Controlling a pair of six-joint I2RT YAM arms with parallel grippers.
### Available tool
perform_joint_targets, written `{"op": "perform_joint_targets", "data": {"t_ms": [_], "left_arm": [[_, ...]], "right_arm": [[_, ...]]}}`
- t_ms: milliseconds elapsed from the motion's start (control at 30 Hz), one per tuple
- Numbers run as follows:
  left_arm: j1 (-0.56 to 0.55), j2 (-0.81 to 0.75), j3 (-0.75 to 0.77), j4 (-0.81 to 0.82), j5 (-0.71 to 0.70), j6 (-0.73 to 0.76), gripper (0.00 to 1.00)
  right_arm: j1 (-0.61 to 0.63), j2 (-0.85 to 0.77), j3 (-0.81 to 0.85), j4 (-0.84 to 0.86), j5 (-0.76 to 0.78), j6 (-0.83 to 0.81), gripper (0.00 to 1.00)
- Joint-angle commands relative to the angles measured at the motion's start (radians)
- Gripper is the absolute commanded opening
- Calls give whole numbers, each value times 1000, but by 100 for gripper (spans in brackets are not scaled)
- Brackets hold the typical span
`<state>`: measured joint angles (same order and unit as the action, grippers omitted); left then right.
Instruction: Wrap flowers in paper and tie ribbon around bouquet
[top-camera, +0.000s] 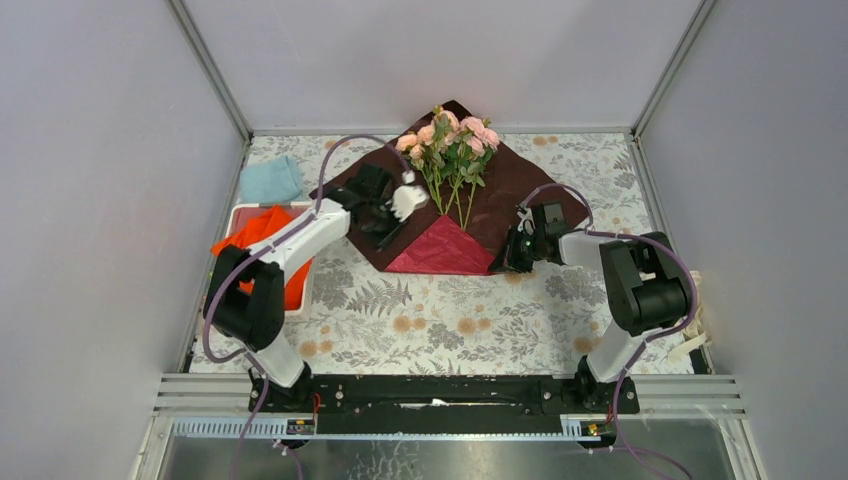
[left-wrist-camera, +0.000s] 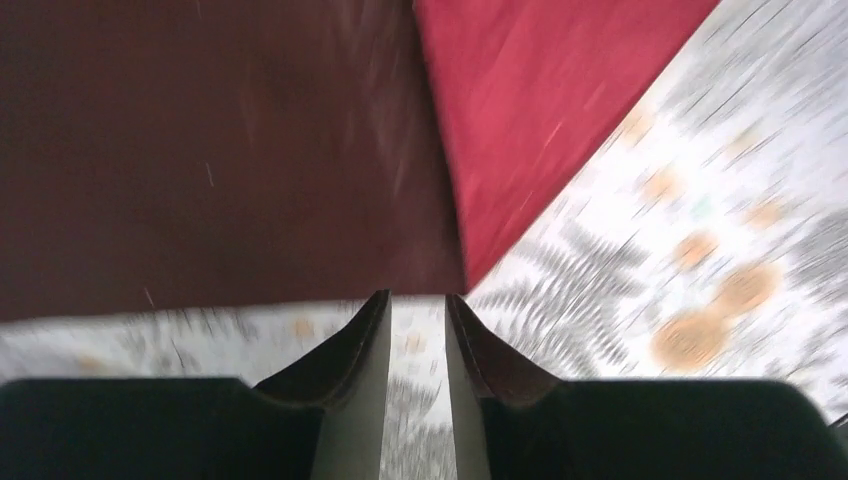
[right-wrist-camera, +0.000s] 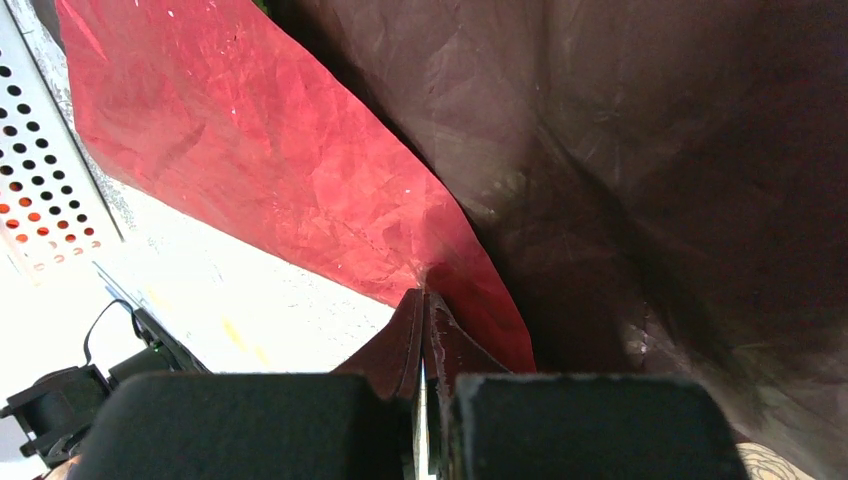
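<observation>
At the paper (top-camera: 505, 185) edge, right fingers (right-wrist-camera: 400, 345) clamp it — left fingers (left-wrist-camera: 350, 350) slightly parted, empty.

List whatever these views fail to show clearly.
- Cream ribbon: only partly visible beside the right arm in the top view; the white lump by the left hand is too small in the top view to identify.
- Floral tablecloth: motion-blurred in the left wrist view.
- Pink artificial roses: outside both wrist views, which dark red wrapping paper fills.

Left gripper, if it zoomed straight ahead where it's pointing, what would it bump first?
Most likely the paper: its edge lies just ahead of the left gripper, whose open jaws show only tablecloth between them. Height is unclear, so it might skim over the sheet.
</observation>
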<state>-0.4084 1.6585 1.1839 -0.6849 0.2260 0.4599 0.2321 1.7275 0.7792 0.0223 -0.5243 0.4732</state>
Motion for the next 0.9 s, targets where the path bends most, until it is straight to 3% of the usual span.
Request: {"op": "perform_joint_targets", "data": {"t_ms": [0, 100, 233, 467, 600, 733, 867], "left_arm": [[-152, 63, 151, 74, 95, -113, 33], [-221, 188, 212, 170, 92, -193, 33], [-234, 347, 331, 231, 57, -271, 34], [-236, 438, 336, 266, -8, -303, 34], [-236, 448, 306, 266, -10, -316, 34], [-237, 449, 263, 270, 3, -336, 34], [-246, 454, 237, 284, 3, -346, 34]], "right_arm": [[-2, -13, -10, -68, 205, -7, 0], [-2, -33, -11, -57, 221, 10, 1], [-1, -62, -7, -85, 236, 6, 5], [-4, -205, -8, -219, 341, -68, 13], [-7, -381, -63, -215, 430, -34, 46], [-6, -498, -196, -114, 411, 130, 55], [-4, -499, -323, 47, 325, 313, 64]]}}
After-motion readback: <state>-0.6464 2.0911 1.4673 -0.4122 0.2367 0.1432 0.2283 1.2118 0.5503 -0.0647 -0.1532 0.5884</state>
